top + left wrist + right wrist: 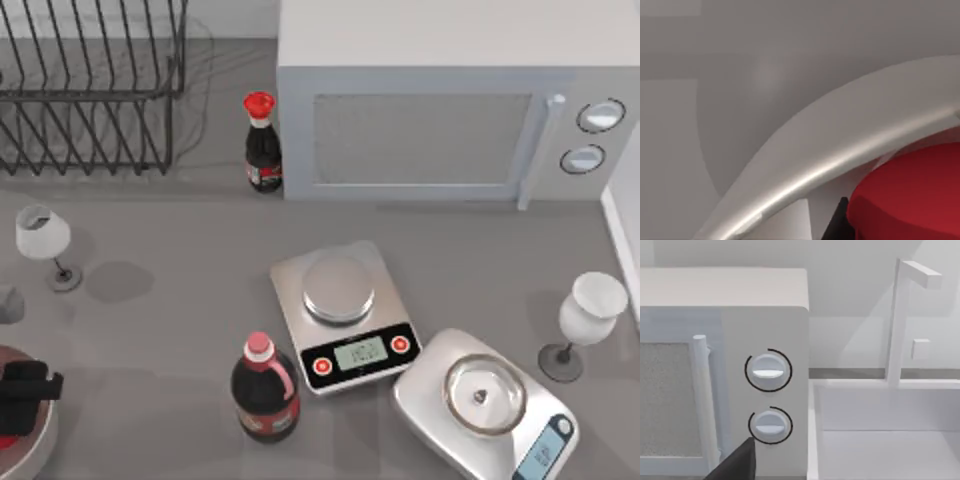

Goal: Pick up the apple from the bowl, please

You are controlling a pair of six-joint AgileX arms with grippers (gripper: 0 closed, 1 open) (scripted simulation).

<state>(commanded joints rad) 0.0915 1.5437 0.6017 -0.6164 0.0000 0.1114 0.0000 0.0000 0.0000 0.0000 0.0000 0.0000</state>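
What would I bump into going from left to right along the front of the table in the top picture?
Left gripper over the bowl with the apple → big cola bottle → scale with red buttons → second scale → wine glass.

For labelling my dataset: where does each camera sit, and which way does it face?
Top view: above the table, looking down; left pincer over the bowl.
Left wrist view: on that wrist, close on bowl rim and apple.
Right wrist view: on that wrist, facing the microwave; right pincer tip shows.
Shared: top and right wrist views show the microwave.
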